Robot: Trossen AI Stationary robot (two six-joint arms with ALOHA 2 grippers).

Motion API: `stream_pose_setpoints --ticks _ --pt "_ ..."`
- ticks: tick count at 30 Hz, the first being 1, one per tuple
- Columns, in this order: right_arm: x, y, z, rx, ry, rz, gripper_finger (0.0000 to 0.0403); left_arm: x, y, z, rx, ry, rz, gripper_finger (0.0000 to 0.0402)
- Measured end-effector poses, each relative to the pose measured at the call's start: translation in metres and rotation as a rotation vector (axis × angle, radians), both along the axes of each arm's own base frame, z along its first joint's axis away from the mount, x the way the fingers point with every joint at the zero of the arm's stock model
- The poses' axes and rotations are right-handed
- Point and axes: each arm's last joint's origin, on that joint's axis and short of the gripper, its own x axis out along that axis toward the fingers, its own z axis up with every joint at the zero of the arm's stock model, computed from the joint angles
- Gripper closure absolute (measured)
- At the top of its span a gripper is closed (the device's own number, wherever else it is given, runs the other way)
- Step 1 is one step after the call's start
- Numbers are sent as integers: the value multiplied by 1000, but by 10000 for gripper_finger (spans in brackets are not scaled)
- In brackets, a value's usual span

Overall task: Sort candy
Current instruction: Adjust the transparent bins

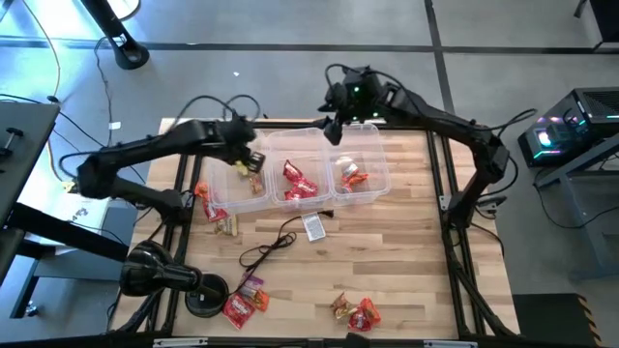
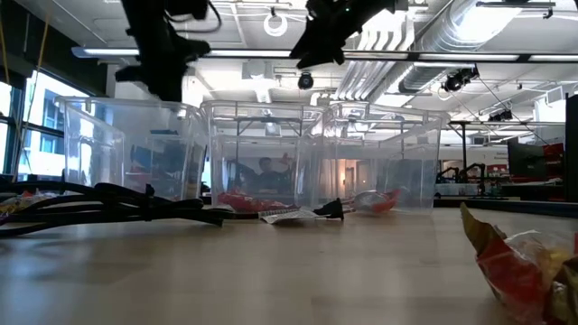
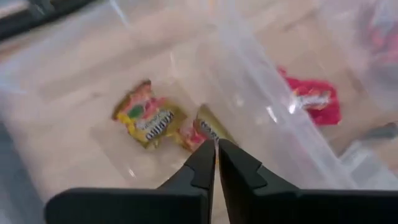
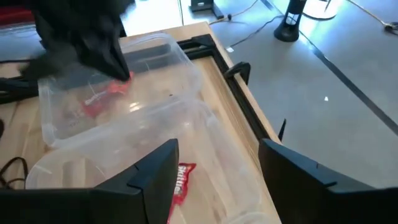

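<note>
Clear plastic bins [image 1: 387, 174] sit three in a row on the wooden table [image 1: 406, 261]. Left gripper [image 1: 253, 159] hovers over the left bin, fingers [image 3: 205, 165] pressed together with nothing between them, candy [image 3: 149, 118] lying on the bin floor below. Right gripper [image 1: 336, 128] hangs above the right bin's far edge, fingers [image 4: 155, 168] spread wide and empty. More candy lies in the middle and right bins, and loose pieces are scattered across the table.

Left end effector [image 3: 216, 163] fingers pressed together, right end effector [image 4: 217, 171] fingers spread wide, both arms raised.
</note>
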Motion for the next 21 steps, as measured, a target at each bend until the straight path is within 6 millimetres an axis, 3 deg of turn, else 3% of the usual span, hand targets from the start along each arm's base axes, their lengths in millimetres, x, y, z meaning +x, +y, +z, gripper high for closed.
stream_pose_setpoints --ticks 6,21 --pt "-31 -1 25 -9 -36 -27 187 27 17 -41 -60 175 -19 400" --pt "-103 32 77 -73 -70 -150 188 64 60 -83 -59 53 -70 401"
